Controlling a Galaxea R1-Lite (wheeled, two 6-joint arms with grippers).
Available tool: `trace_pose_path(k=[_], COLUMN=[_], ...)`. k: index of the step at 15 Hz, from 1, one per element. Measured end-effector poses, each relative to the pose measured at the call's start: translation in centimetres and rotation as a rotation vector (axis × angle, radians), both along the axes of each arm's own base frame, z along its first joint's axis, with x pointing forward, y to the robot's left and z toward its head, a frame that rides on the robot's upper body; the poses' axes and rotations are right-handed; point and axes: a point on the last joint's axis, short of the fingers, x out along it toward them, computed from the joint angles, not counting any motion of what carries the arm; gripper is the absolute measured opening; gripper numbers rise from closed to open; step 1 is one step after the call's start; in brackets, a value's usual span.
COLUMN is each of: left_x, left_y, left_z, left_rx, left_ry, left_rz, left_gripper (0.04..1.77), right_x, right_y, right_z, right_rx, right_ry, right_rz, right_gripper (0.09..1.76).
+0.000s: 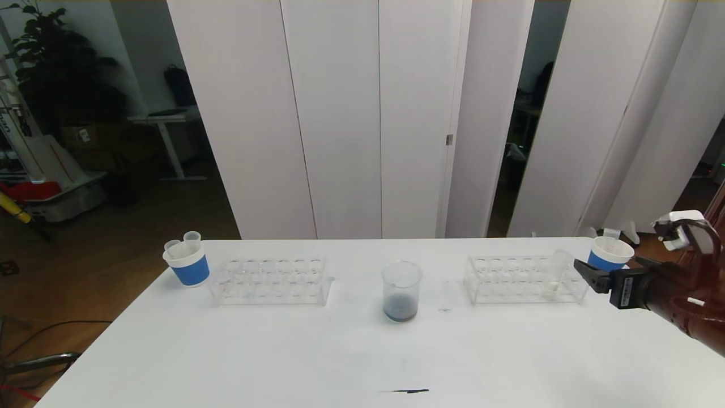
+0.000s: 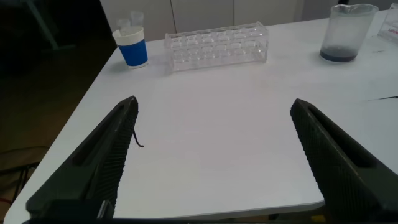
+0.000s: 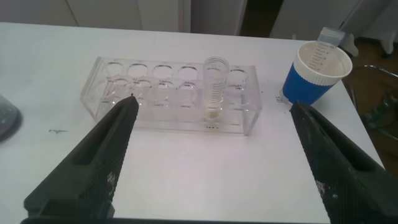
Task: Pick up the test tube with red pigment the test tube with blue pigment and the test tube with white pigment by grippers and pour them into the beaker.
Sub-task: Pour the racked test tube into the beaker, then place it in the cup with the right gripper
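Observation:
The beaker (image 1: 401,292) stands mid-table with dark liquid at its bottom; the left wrist view shows the beaker (image 2: 346,34) far off. The test tube with white pigment (image 3: 214,87) stands upright in the right rack (image 3: 171,93), and in the head view this tube (image 1: 558,272) is near the rack's right end. My right gripper (image 3: 214,103) hovers open and empty a short way in front of that rack, at the table's right edge (image 1: 589,276). My left gripper (image 2: 213,101) is open and empty over bare table near the front left edge. No tube with red or blue pigment shows.
The empty left rack (image 1: 271,280) and a blue-sleeved paper cup (image 1: 187,262) holding two clear tubes stand at the back left. A second cup (image 1: 610,254) with a tube stands right of the right rack (image 1: 527,279). A dark streak (image 1: 409,391) marks the front of the table.

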Motion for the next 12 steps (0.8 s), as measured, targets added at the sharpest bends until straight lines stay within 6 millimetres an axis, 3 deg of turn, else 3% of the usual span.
trace_pose_path(k=[4,12], left_x=[0.0,0.0], left_y=[0.0,0.0], left_z=[0.0,0.0], left_rx=[0.000,0.000], left_ry=[0.000,0.000], left_rz=[0.000,0.000], left_gripper=[1.75,1.75], right_x=[0.7,5.6], right_y=[0.0,0.0], right_z=[-2.8,-6.0], right_rx=[-0.008,-0.073], right_ry=[0.064,0.059], right_rz=[-0.003,-0.013], right_gripper=[1.75,1.75])
